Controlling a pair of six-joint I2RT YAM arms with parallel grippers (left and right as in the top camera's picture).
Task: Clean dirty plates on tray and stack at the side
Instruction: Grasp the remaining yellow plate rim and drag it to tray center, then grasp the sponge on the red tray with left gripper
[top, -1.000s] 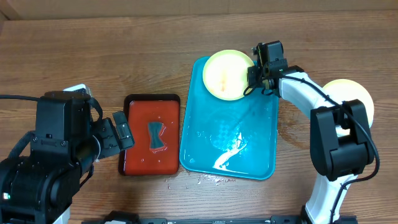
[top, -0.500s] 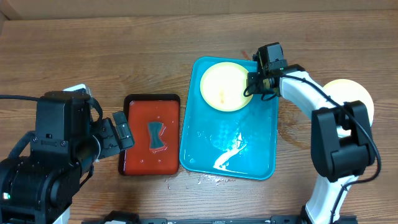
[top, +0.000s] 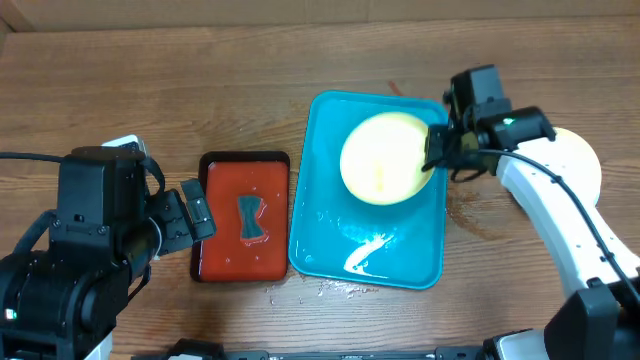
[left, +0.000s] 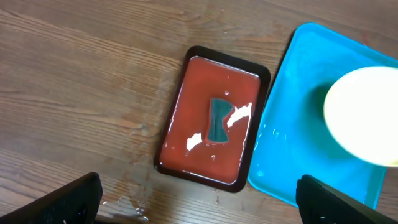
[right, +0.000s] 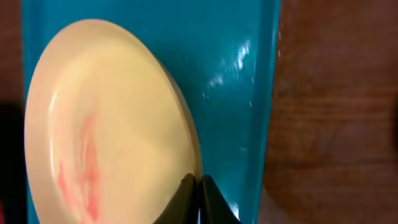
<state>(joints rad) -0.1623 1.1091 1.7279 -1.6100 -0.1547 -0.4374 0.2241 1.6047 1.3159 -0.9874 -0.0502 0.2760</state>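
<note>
My right gripper is shut on the right rim of a pale yellow-green plate and holds it over the turquoise tray. In the right wrist view the plate shows a reddish smear, with my fingers pinching its edge above the tray. Another pale yellow-green plate lies on the table at the far right, partly behind my right arm. My left gripper is open and empty, hovering over the table near the red tray. The light blue plate is out of view.
A red tray with a black rim holds a dark bow-tie shaped sponge left of the turquoise tray. Water drops lie on the wood near the trays' front edges. The plate also shows in the left wrist view.
My right gripper has carried the yellow-green plate from the tray's far corner toward the middle and right of the tray. The left arm has not moved.
</note>
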